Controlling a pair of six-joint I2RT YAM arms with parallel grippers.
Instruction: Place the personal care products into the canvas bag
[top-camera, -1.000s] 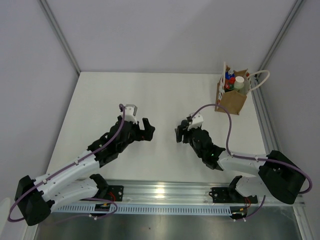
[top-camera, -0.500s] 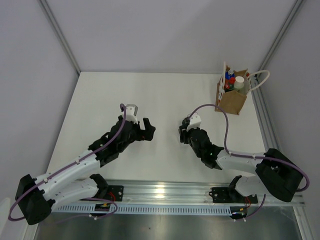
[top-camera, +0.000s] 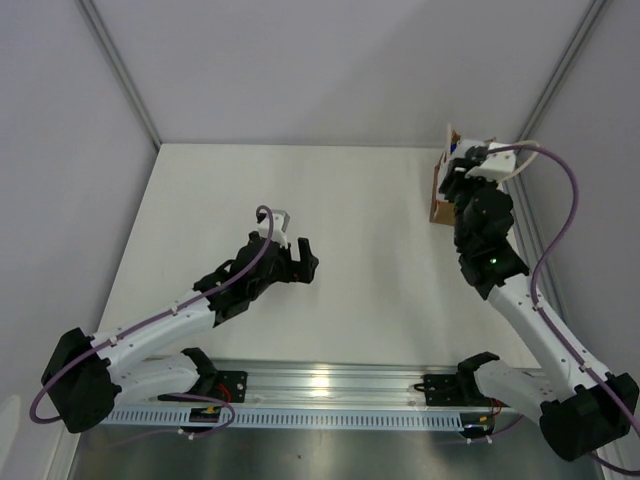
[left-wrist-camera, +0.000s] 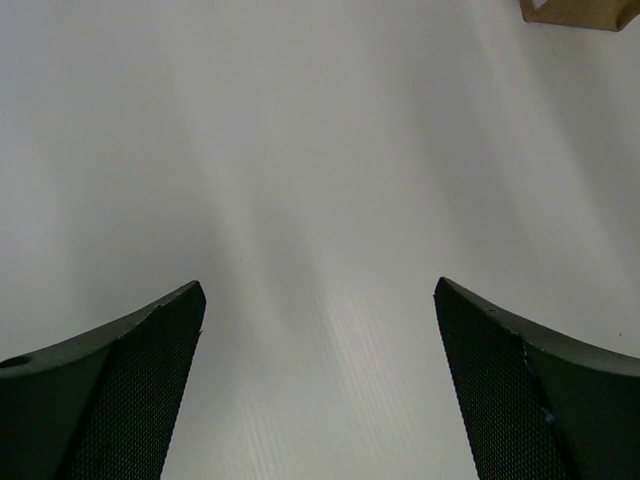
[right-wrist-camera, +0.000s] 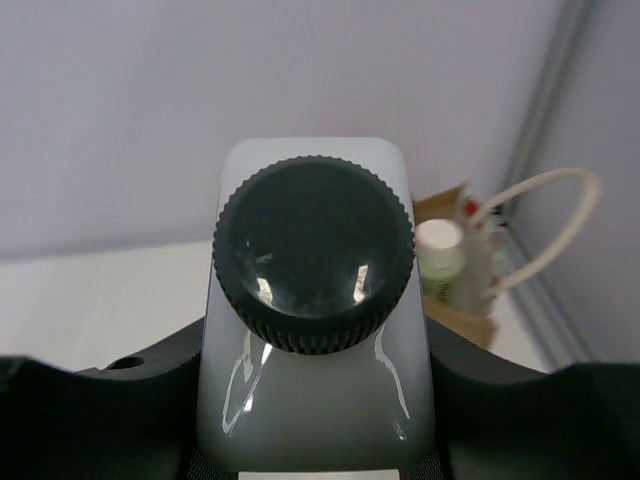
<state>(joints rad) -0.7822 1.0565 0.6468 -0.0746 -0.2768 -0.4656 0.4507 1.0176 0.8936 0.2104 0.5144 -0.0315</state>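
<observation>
The white square bottle with the black cap is pinched in the right gripper, close by the tan bag at the worktop's far right corner. A whitish-capped bottle already stands inside. This looks like the last of 3 carries: next, centre it over the open top and release, clear of the cord handle — the left gripper hangs spread, empty.

In the right end effector, held bottle; beyond it and to the right, canvas bag with second bottle standing inside.
</observation>
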